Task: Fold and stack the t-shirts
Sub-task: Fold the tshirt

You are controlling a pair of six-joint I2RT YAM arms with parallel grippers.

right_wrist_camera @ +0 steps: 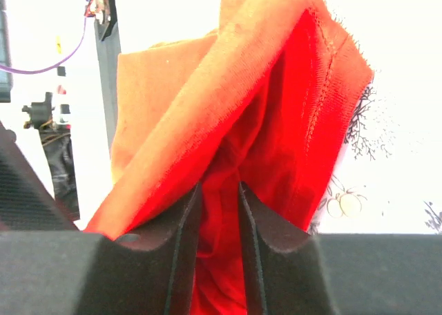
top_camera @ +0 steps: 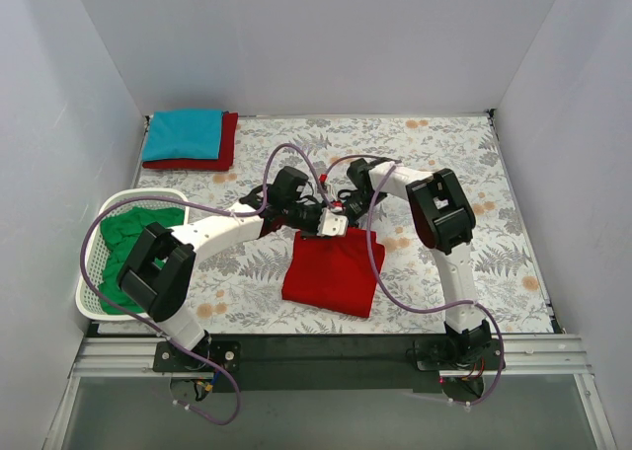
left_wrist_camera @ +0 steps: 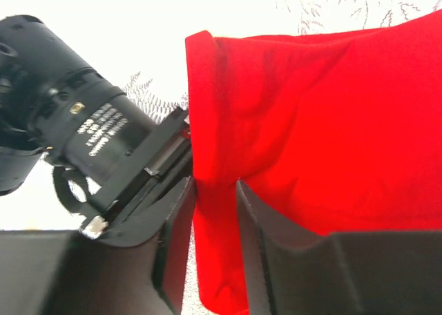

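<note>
Both arms bend inward — left end effector and right end effector nearly touching, each slightly open.

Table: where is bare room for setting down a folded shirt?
Free: the far strip between the teal t-shirt stack and the right wall, and the right side beyond the right arm. Crowded: centre, around the red t-shirt; left, the basket.

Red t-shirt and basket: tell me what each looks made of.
The red t-shirt looks like soft matte knit cloth, perhaps cotton: fine weave, stitched hem, limp folds. The basket looks like rigid white plastic: open lattice walls holding their shape; its finish is too small to judge.
</note>
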